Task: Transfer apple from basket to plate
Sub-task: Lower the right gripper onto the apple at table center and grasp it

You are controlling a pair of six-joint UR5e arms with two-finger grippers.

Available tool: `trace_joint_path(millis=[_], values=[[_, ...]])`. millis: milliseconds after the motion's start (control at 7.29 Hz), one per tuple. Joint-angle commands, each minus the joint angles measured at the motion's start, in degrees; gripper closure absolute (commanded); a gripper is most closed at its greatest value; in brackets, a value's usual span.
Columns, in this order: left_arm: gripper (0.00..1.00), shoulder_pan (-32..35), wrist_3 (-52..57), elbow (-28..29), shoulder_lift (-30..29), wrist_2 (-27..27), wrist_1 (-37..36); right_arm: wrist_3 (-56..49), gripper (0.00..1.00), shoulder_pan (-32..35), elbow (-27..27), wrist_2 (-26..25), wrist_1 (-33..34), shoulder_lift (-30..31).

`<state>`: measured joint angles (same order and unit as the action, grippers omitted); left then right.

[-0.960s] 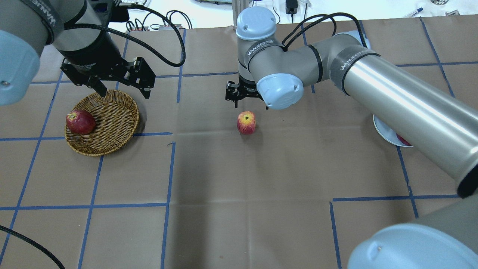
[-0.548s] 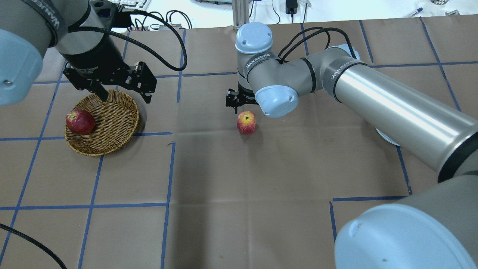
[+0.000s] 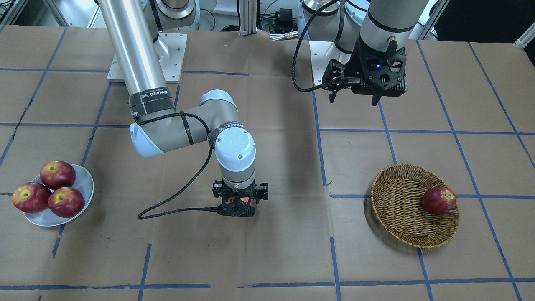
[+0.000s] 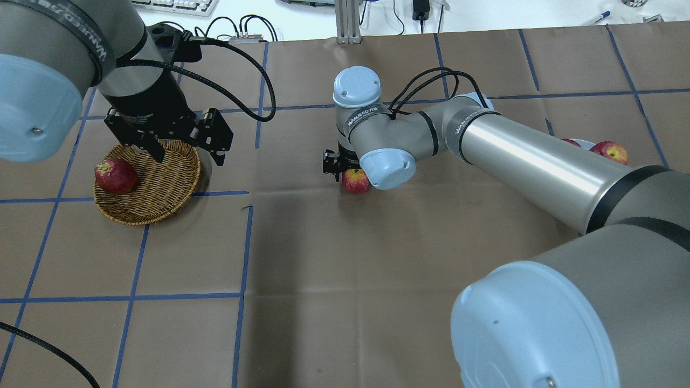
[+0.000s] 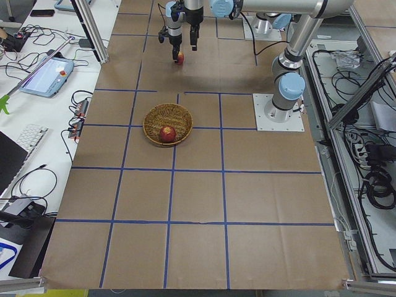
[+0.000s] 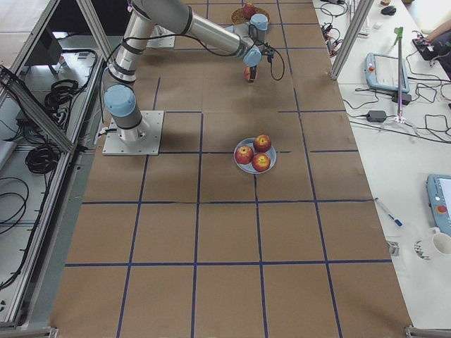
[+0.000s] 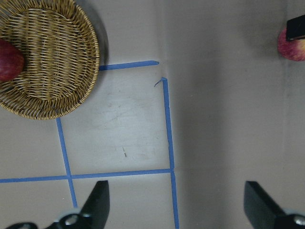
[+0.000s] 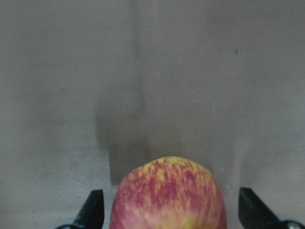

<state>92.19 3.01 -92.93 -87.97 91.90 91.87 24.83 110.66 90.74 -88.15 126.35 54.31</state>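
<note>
Now the fingers (image 8: 94, 209) of the right gripper (image 3: 239, 205) are standing open on both sides of the apple (image 8: 169, 195), not gripping. It is sitting on the table (image 4: 323, 258), out of the basket (image 4: 161, 199); the plate (image 3: 87, 184) is waiting. The left gripper (image 4: 187, 155) is hanging open.

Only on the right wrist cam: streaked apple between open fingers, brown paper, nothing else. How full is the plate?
Observer: Three apples already sit on the plate.
Operator: Basket?
Observer: The basket holds one dark red apple, close to its rim.
Operator: Left arm in the way?
Observer: No. The left gripper hangs open and empty, raised beside the basket and well apart from the streaked apple.
</note>
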Motion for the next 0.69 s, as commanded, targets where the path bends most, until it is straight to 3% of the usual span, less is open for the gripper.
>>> trace_joint_path(millis=[0, 411, 548], values=[[0.01, -0.08, -0.02, 0.38, -0.01, 0.03, -0.11, 0.04, 0.45, -0.01, 0.05, -0.09, -0.05, 0.18], [0.01, 0.01, 0.07, 1.27, -0.01, -0.06, -0.98, -0.31, 0.47, -1.49, -0.13, -0.01, -1.28, 5.25], [0.01, 0.01, -0.02, 0.22, 1.04, -0.06, -0.91, -0.83, 0.47, -3.07, -0.04, -0.18, -5.55, 9.20]])
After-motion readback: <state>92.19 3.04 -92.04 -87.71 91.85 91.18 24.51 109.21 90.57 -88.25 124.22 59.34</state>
